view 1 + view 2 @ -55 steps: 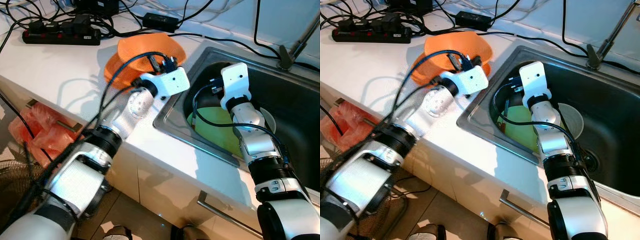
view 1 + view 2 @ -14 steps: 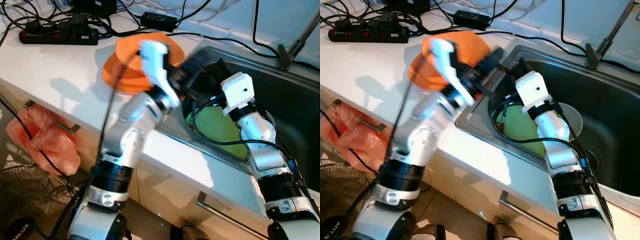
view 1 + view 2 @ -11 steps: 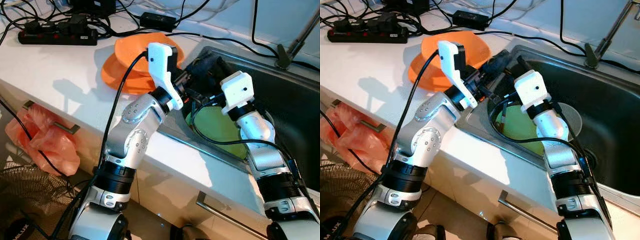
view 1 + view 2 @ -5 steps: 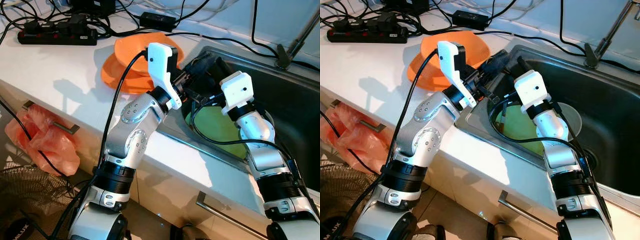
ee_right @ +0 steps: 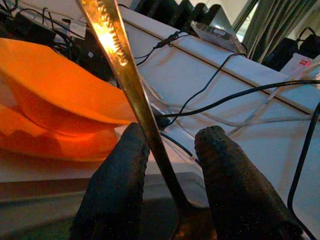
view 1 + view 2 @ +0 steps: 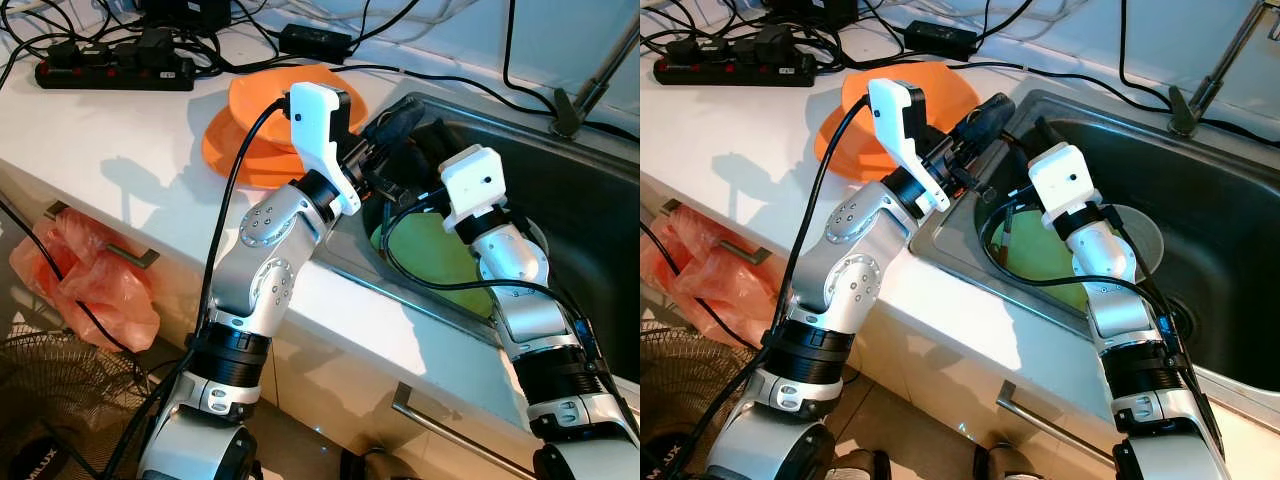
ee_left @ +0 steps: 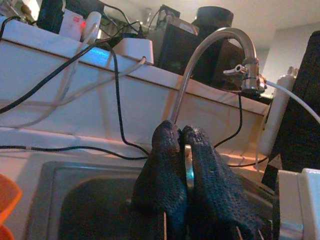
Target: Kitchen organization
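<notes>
Quick count of what was there: two orange plates [image 6: 262, 128] stacked on the counter at upper left, one green plate [image 6: 435, 256] down in the sink and one pale plate [image 6: 1145, 240] beside it. One metal utensil [image 5: 131, 90]. One faucet [image 7: 200, 55]. One black power strip [image 6: 115, 72] at top left, one black adapter brick [image 6: 320, 43]. One red plastic bag [image 6: 85, 285] at lower left. Two grippers, the left gripper [image 7: 186, 150] and the right gripper [image 5: 170, 175].
</notes>
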Controlling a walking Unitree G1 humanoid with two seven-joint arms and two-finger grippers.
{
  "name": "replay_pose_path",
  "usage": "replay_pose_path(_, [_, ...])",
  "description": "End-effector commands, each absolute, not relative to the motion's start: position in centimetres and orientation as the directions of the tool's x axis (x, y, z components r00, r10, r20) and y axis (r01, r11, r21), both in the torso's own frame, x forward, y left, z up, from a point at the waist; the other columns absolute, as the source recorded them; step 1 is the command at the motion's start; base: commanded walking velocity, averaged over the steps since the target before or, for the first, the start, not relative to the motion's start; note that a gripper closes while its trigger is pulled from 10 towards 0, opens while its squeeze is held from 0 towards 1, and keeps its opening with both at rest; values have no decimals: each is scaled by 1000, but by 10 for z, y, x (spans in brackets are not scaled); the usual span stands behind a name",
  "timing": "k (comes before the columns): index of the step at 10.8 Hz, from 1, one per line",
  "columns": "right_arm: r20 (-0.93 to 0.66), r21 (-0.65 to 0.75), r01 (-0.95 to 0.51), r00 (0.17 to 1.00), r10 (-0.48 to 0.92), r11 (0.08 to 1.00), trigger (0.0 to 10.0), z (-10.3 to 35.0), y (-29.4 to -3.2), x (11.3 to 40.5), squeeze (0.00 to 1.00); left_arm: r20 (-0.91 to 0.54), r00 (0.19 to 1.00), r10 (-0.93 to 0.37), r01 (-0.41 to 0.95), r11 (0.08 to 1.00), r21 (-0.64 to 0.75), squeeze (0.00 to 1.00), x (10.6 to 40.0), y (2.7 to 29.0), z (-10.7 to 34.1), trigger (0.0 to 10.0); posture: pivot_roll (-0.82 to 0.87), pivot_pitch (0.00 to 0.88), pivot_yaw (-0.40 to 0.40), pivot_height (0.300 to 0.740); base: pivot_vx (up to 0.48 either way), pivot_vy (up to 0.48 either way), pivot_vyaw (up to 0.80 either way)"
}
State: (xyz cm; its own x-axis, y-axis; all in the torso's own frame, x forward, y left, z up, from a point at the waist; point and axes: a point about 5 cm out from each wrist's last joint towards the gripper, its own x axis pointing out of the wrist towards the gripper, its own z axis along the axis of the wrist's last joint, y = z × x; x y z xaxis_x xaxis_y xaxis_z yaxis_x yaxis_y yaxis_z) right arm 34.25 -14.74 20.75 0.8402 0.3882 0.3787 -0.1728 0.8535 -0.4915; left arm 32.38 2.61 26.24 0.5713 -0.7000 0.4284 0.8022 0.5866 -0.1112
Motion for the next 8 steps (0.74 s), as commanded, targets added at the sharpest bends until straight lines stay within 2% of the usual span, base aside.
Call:
replay_pose_path(1, [361, -493, -175, 850, 383, 852, 10000, 204, -150, 343, 0, 450, 551, -703, 811, 579, -88, 0, 322, 22, 270, 10000, 21, 132, -40, 740, 0, 0, 0])
replay_pose_path(2, [359, -496, -177, 849, 387, 850, 6667, 203, -149, 343, 0, 452, 551, -702, 811, 578, -92, 0, 322, 22, 269, 10000, 20, 129, -40, 740, 0, 0, 0])
replay_pose_path(3, [349, -505, -186, 849, 397, 843, 0, 202, -148, 343, 0, 453, 550, -702, 812, 576, -92, 0, 322, 21, 269, 10000, 20, 129, -39, 740, 0, 0, 0])
replay_pose_path(8, [355, -502, -188, 845, 400, 844, 0, 204, -146, 343, 0, 438, 566, -698, 796, 600, -72, 0, 324, 22, 267, 10000, 23, 128, -40, 740, 0, 0, 0])
